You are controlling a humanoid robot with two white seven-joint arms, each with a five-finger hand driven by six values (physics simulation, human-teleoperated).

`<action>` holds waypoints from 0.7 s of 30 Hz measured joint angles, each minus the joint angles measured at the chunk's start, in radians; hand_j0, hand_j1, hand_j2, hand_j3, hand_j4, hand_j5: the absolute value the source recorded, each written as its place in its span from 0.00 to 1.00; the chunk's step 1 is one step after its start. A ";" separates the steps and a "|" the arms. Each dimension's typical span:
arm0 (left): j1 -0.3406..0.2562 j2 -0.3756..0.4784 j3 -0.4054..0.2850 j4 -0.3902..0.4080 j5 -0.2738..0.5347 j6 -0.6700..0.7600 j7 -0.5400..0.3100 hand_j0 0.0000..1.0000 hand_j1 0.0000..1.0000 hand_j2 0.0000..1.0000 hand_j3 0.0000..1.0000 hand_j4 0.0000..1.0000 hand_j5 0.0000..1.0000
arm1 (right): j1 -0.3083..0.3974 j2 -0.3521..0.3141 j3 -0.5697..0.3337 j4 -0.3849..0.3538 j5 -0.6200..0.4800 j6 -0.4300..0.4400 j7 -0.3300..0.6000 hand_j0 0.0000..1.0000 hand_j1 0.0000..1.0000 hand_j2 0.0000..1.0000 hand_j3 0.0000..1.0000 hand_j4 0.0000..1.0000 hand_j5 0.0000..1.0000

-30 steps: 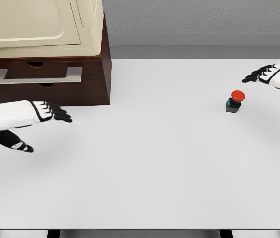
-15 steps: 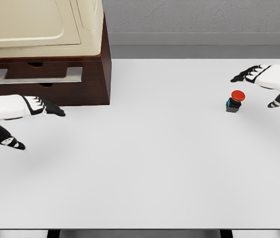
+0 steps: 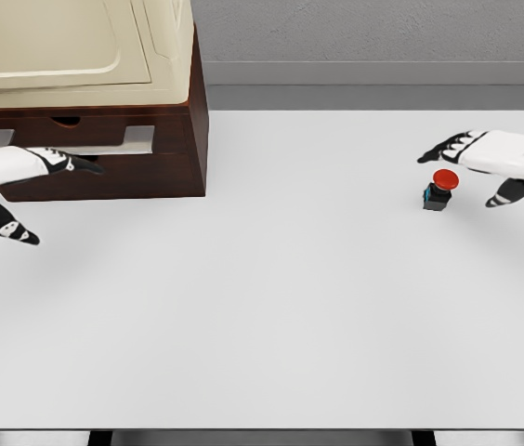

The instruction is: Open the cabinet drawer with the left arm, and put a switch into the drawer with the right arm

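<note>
The switch (image 3: pixel 440 188), a small dark block with a red round button on top, stands on the white table at the right. My right hand (image 3: pixel 471 172) hovers just right of and above it, fingers spread, holding nothing. The brown cabinet (image 3: pixel 164 158) with a cream top sits at the back left; its drawer is closed, with a grey bar handle (image 3: pixel 137 141). My left hand (image 3: pixel 44 186) is in front of the drawer, its black fingertips (image 3: pixel 84 165) right at the handle, thumb hanging below. It grips nothing.
The white table (image 3: pixel 271 297) stretches across the whole view, its front edge near the bottom. A grey wall runs behind the table and cabinet.
My left hand has risen and moved back toward the drawer handle. My right hand has shifted left, closing in on the switch. The switch and drawer have not moved.
</note>
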 measured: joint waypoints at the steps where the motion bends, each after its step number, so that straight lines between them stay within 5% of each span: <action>1: 0.000 -0.001 0.000 0.008 0.000 0.002 0.000 1.00 1.00 1.00 1.00 1.00 1.00 | 0.000 0.001 0.002 -0.001 0.000 0.000 0.000 1.00 1.00 1.00 1.00 1.00 1.00; 14: -0.043 -0.111 0.018 0.119 0.081 0.044 -0.007 1.00 1.00 1.00 1.00 1.00 1.00 | -0.002 0.006 0.024 -0.029 0.001 0.000 0.000 1.00 1.00 1.00 1.00 1.00 1.00; 21: -0.051 -0.102 0.003 0.120 0.043 0.004 -0.003 1.00 1.00 1.00 1.00 1.00 1.00 | -0.003 0.010 0.036 -0.037 0.002 0.000 0.000 1.00 1.00 1.00 1.00 1.00 1.00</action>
